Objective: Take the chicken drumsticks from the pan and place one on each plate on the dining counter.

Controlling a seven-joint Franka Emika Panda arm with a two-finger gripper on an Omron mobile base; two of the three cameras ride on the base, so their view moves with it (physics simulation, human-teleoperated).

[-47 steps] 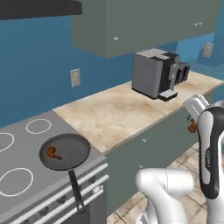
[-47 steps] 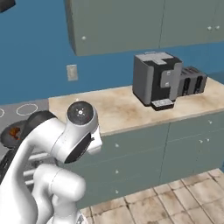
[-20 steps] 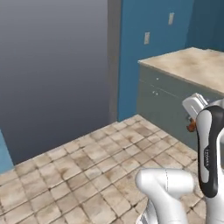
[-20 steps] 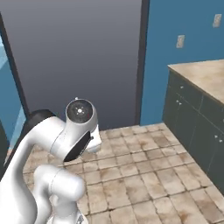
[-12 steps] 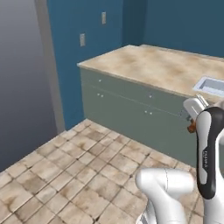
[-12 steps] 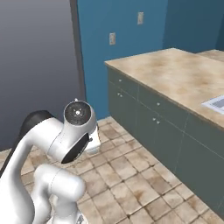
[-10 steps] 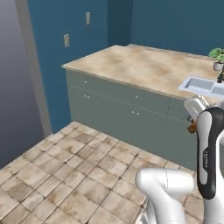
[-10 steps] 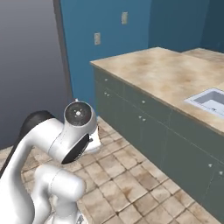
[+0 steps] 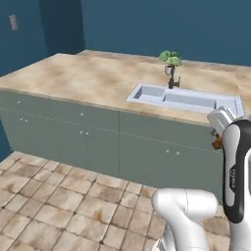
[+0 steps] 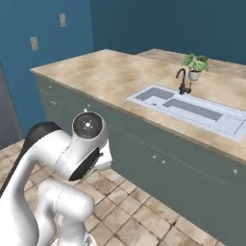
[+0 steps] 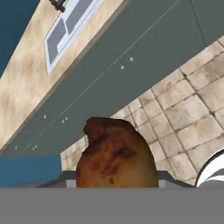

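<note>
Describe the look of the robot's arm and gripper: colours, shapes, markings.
The white arm is built of glossy rounded tube segments with dark joints. A long black inset panel with small pale marks runs down one upright link. A round grey cap with a ring of small dots covers one joint. The pale blocky gripper shows at the wrist.

Worktop [image 9: 88, 78] runs across ahead of the arm, on top of a run of cabinets [image 9: 98, 142]. Sink [image 9: 184, 99] set into the worktop, toward its right in the left base view. Faucet [image 9: 172, 81] at the sink's far rim; potted plant [image 9: 170, 60] just behind the faucet. Tiled floor [image 9: 54, 206] in front of the cabinets. Wall outlets [image 10: 48, 31] on the wall to the left of the worktop. Drumstick [image 11: 116, 155] held in the gripper [image 9: 218, 139] (fingertips hidden), above the floor and in front of the cabinets, below the sink's right end in the left base view.
</note>
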